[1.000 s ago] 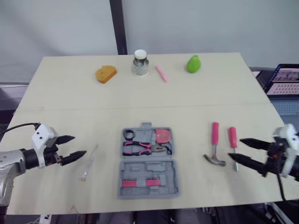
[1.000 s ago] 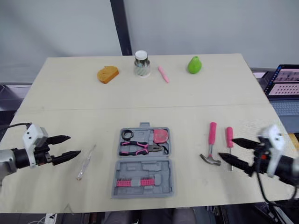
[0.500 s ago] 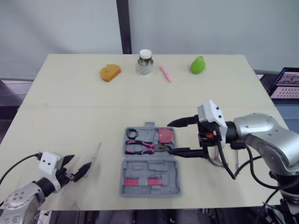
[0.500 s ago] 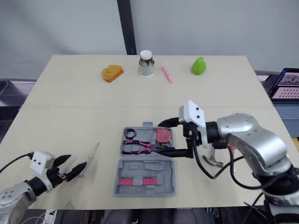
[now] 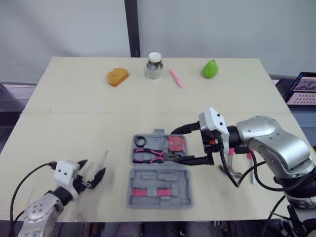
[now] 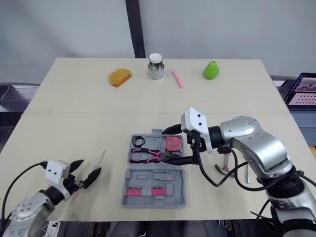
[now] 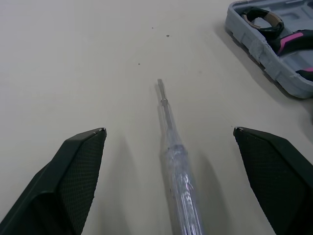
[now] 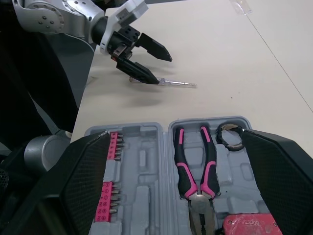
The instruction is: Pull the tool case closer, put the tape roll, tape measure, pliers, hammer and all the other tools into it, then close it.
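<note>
Packing is the step in hand, by my reading: the tool case (image 5: 158, 177) lies open near the robot's edge of the counter (image 5: 74, 113), with the tape roll (image 5: 138, 141), the pliers (image 5: 150, 156) and the red tape measure (image 8: 246, 223) seated in its tray and a row of pink-mounted bits (image 5: 157, 191) in the half nearer the robot. Out on the counter, well apart from the case on the robot's left, lies a clear screwdriver (image 7: 176, 166); the left pincer (image 5: 94, 168) sits low with its fingers apart, one either side of the handle and touching neither side. The right pincer (image 5: 174, 146) hangs over the tray's right edge, fingers spread wide and holding nothing. A hammer (image 6: 220, 171) and a pink-handled screwdriver (image 6: 247, 174) lie on the counter to the right, partly hidden behind that arm, so they too are not yet packed. The next move probably calls for the left fingers to close squarely on the slim, slippery-looking handle, then a lift and a carry to a free slot. As for writing, the tape measure bears raised lettering, too small to read; no other label can be made out.
</note>
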Motion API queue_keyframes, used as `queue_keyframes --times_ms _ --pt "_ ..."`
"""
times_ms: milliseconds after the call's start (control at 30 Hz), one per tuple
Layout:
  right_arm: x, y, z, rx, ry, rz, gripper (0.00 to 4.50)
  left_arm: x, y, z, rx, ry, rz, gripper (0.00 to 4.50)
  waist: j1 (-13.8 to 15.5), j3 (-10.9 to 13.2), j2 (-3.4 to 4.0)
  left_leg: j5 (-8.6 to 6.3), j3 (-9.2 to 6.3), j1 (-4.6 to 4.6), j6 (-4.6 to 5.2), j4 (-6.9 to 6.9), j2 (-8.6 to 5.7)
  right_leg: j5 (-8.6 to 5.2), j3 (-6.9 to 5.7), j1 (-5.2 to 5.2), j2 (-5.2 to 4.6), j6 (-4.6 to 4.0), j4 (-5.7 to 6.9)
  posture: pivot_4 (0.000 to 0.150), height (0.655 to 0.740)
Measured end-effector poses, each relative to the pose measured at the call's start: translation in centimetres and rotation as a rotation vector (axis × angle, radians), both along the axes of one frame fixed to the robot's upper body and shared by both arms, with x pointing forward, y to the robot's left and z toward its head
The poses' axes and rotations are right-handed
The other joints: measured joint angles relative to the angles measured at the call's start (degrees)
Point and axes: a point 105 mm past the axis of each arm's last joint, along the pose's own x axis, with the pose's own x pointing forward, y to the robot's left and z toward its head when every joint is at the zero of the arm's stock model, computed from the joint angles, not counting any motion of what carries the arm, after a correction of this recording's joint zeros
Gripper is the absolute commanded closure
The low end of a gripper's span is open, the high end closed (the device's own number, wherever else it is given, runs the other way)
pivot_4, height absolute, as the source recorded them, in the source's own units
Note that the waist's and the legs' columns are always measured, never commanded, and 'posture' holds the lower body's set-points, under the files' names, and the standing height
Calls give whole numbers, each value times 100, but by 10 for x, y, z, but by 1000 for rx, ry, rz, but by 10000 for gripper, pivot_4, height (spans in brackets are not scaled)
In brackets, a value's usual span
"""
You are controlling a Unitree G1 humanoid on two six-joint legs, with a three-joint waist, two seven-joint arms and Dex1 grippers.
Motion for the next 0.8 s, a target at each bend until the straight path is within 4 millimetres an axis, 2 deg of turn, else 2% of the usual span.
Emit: queue_keyframes --times_ms 200,567,667,800 --pt "0 -1 -2 -2 5 -4 118 2 -7 -17 -1 21 -13 301 -8 -1 -1 -4 11 0 0 1 7 0 0 -6 3 0 -1 1500 7400" --pt "0 -8 -6 -12 -4 -26 118 1 -4 -22 36 -10 -5 301 -8 -1 -1 -5 19 3 -3 2 17 1 0 -7 7 -2 0 1500 7400" --pt "1 -10 -3 -9 -16 -34 0 1 -2 -23 43 -15 7 7399 -8 -1 0 -6 20 4 -4 2 20 1 0 -8 9 -3 0 1500 7400" --pt "1 -10 -3 -9 -21 -35 0 1 4 -24 69 -29 35 25886 -8 -1 0 -11 27 5 -4 2 20 2 0 -8 9 -3 -2 1500 7400"
